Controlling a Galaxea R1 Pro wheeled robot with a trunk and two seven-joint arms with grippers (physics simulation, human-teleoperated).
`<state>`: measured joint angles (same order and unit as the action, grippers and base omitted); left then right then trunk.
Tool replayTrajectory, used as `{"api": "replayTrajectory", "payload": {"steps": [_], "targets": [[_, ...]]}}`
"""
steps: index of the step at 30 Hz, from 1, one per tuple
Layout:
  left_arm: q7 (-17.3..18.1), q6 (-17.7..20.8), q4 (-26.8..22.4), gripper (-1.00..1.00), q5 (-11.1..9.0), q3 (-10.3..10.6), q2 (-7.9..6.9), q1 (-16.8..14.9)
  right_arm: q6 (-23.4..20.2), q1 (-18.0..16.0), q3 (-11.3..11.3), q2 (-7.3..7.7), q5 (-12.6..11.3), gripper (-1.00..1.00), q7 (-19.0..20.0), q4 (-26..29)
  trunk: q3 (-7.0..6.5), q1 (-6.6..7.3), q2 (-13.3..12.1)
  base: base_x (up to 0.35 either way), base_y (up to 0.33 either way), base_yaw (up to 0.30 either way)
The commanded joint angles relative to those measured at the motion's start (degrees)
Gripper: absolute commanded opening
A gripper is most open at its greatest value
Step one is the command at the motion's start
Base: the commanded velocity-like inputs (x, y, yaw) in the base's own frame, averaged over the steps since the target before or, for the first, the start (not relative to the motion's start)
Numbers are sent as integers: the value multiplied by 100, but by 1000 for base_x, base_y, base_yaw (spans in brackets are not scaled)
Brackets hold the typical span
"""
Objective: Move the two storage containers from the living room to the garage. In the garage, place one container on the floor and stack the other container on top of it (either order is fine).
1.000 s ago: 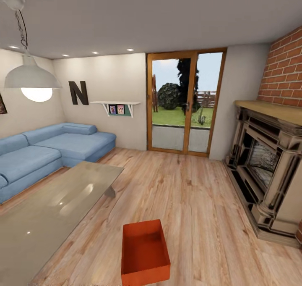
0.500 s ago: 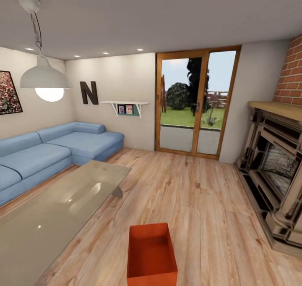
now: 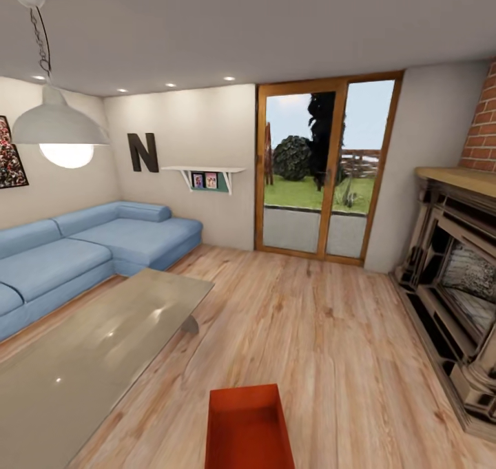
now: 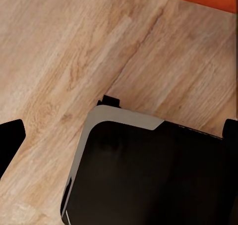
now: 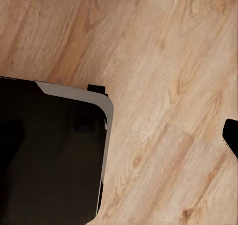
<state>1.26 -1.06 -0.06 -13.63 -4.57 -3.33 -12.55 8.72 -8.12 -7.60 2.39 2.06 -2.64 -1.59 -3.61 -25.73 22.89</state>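
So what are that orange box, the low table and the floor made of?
The orange box looks like matte plastic: flat, even colour, thin plain walls. The low table seems to be glass, glossy with light reflections. The floor looks like light wood planks with visible grain, possibly laminate.

— What carries everything here?
— A light wood-plank floor (image 3: 310,331), running from the near edge to the far glass doors.
— And what rests on it?
— An orange-red storage container (image 3: 248,428), open-topped, at the near centre, cut off by the frame's lower edge. Left of it stands a glass-topped coffee table (image 3: 89,359), and beyond that, along the left wall, a blue corner sofa (image 3: 89,248). A fireplace (image 3: 458,297) sits on the right.
— Anything else?
— The robot's black base (image 4: 148,175), seen in the wrist views.
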Motion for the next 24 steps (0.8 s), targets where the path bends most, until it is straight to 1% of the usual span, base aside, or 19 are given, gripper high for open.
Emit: {"api": "replayTrajectory", "payload": {"steps": [1, 17, 20, 24], "targets": [[14, -16, 6, 100, -8, -43, -1, -2, 25, -5, -37, -1, 22, 100, -26, -17, 2, -5, 3, 323, 0, 0], [15, -34, 6, 100, -8, -40, -1, -2, 21, -5, -39, -1, 11, 100, -26, -17, 2, -5, 3, 318, 0, 0], [12, -34, 6, 100, -8, -37, -1, -2, 24, -5, -36, -1, 6, 100, -26, -17, 2, -5, 3, 216, 0, 0], [10, -35, 6, 100, -8, -37, -1, -2, 25, -5, -27, -1, 5, 100, -26, -17, 2, -5, 3, 62, 0, 0]]}}
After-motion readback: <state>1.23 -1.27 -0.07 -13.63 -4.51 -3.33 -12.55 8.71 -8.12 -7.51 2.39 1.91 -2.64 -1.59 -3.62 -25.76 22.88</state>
